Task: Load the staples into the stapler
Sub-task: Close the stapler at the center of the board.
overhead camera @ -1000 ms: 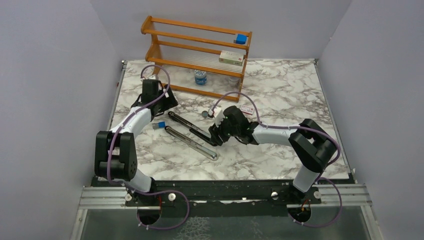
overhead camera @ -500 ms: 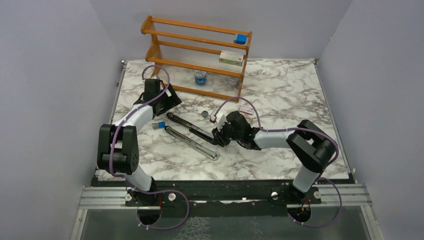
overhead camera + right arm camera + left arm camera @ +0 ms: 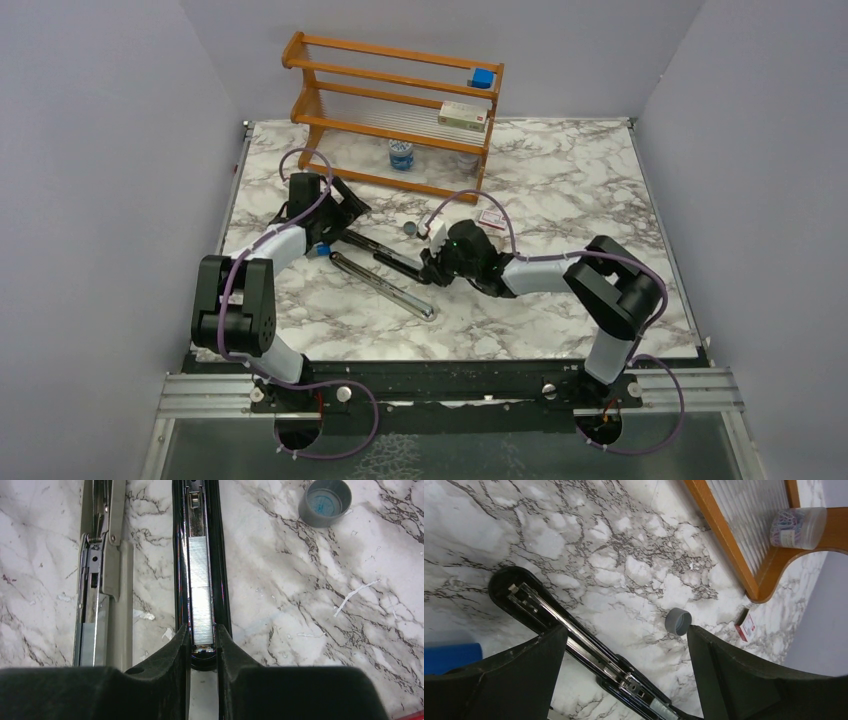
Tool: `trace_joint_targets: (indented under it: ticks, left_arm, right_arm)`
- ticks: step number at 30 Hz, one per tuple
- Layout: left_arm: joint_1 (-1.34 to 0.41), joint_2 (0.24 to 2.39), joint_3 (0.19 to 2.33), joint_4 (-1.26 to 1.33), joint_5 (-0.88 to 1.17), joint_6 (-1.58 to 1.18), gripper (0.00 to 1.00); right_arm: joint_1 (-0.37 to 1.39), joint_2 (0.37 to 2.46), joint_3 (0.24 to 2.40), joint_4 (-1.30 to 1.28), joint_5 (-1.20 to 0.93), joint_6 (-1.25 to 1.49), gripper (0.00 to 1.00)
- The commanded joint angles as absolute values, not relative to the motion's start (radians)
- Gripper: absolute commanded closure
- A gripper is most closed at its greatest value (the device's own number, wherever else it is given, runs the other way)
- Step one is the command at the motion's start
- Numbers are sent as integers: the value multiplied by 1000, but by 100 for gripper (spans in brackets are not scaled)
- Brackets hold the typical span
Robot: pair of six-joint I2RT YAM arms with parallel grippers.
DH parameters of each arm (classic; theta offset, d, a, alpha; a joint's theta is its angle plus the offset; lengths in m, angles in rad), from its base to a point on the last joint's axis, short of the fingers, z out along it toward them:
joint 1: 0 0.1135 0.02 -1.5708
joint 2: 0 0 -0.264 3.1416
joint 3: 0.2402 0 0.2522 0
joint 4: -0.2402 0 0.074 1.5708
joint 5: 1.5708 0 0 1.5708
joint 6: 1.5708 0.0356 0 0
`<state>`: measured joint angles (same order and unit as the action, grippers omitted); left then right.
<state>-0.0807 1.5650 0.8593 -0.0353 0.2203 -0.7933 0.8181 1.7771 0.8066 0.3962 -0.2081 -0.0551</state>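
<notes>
Marble table; stapler lies open mid-table, bars splayed. Both wrist views show staples lying in its channel; top view is too small for that. Right gripper jaws are narrow, hugging the strip's near end; gripping or not, can't tell. Left gripper jaws are wide apart over the bar's far end. Looks like the seating step. Next probably needs letting go, then folding the bars shut.

The left tool has swung down from the far-left corner to hang over the far end of the slim black hand stapler, its jaws spread wider. The right tool has narrowed, its fingers now hugging the stapler's black bar.
</notes>
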Motion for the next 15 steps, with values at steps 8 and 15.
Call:
trace_joint_targets:
  ticks: [8, 15]
  left_arm:
    - [-78, 1550, 791, 82, 325, -916, 3]
    - [-78, 1487, 782, 74, 290, -907, 1]
  right_arm:
    - [813, 1874, 915, 392, 14, 39, 99]
    - [813, 1896, 936, 382, 15, 64, 99]
